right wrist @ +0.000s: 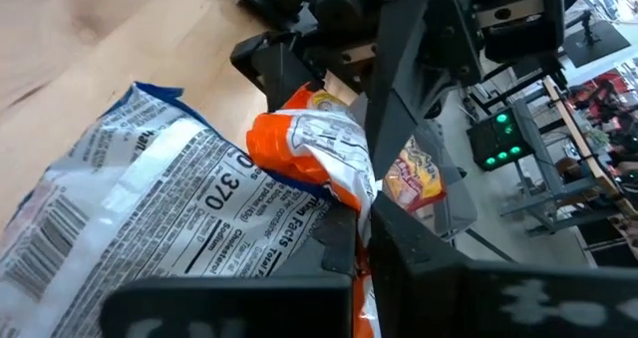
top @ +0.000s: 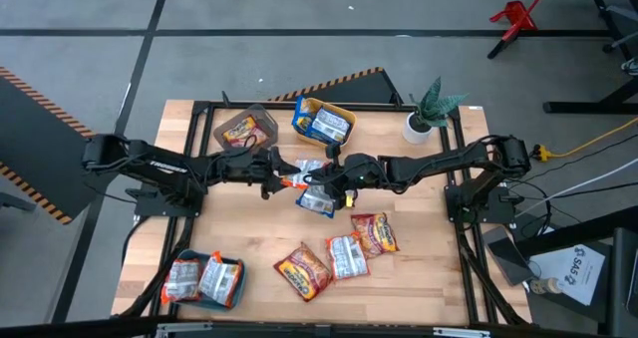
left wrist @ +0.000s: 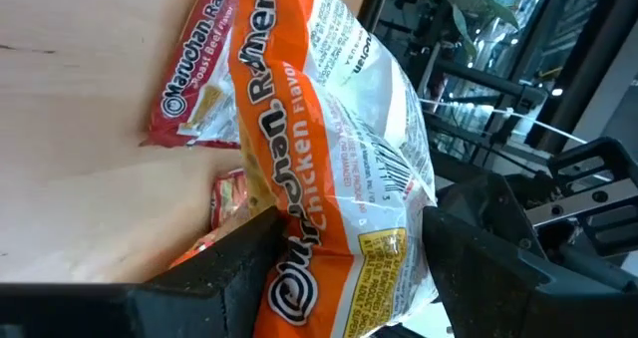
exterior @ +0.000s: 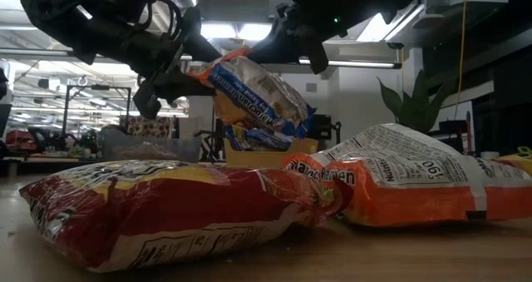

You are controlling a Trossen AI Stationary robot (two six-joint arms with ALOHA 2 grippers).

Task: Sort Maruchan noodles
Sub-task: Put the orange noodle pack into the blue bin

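An orange Maruchan chicken packet (left wrist: 329,129) hangs in the air over the table's middle, between both grippers. My right gripper (top: 337,178) is shut on it. My left gripper (top: 282,175) is open, its two fingers standing on either side of the packet's other end. A blue-and-white packet (right wrist: 140,218) hangs against the orange one, clear of the table in the low view (exterior: 278,95). Three more packets (top: 339,256) lie flat on the near part of the table. My left gripper has a finger (left wrist: 234,268) on each long side of the orange packet's near end (left wrist: 339,268); whether the fingers touch it, I cannot tell. My right gripper pinches the orange packet's crumpled end (right wrist: 344,193) between its shut fingers, slanting down from the table's right. The packet is lifted clear and tilted. Whether the blue-and-white packet's edge (right wrist: 269,243) is also in the pinch is hidden by the fingers.
A grey bin (top: 261,114) with a red packet and a yellow bin (top: 344,110) with blue packets stand at the far edge. A teal bin (top: 239,288) with two packets is at the near left corner. A potted plant (top: 431,109) stands far right.
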